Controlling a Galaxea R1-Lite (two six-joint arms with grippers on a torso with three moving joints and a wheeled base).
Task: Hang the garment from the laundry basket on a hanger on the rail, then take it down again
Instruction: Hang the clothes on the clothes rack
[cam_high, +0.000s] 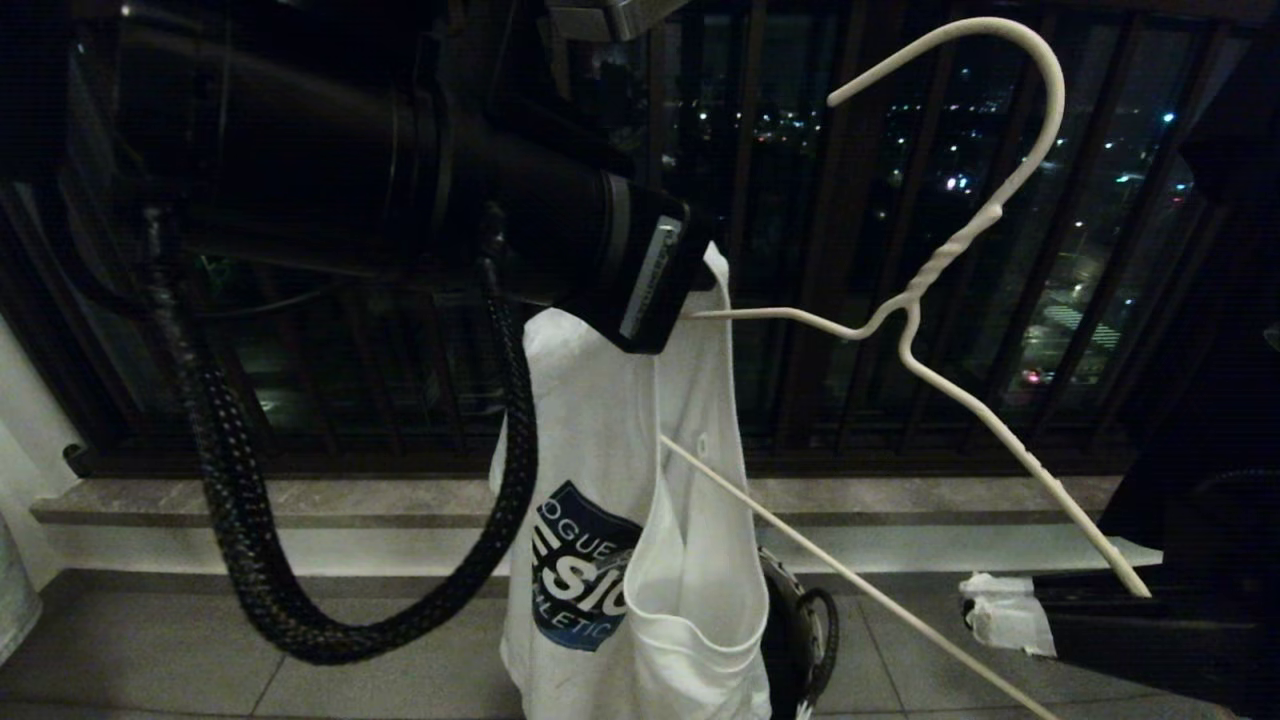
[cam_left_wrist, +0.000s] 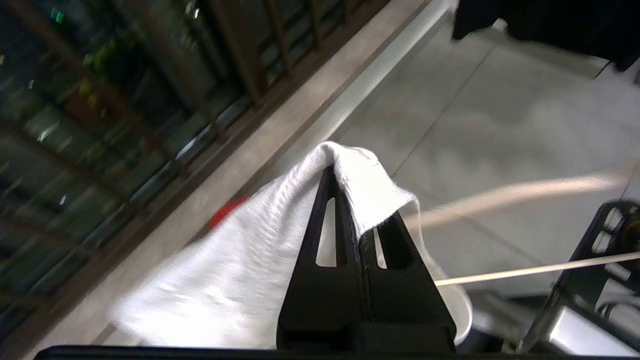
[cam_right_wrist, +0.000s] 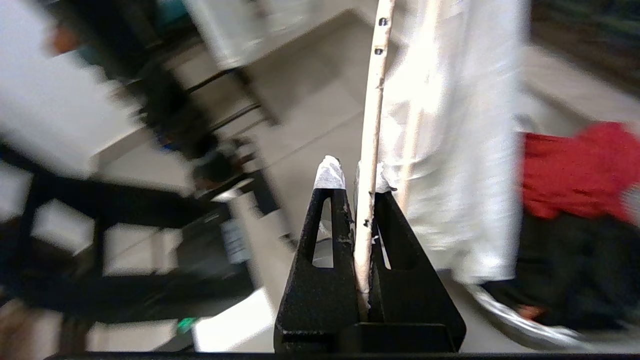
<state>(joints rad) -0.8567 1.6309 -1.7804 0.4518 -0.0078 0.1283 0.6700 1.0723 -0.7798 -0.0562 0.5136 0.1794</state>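
We find the left gripper (cam_left_wrist: 345, 200) clamped on a fold of the white shirt (cam_high: 620, 480), holding it up in front of the dark railing (cam_high: 800, 250) so that it hangs with its blue print facing us. The right gripper (cam_right_wrist: 356, 187) is closed on one arm of the wire hanger (cam_high: 940, 270), which sits tilted in the air, hook uppermost, with its other arm and lower bar reaching into the shirt. We note the basket (cam_high: 800, 630) on the tiled floor (cam_high: 150, 660) just behind the shirt's hem, mostly hidden.
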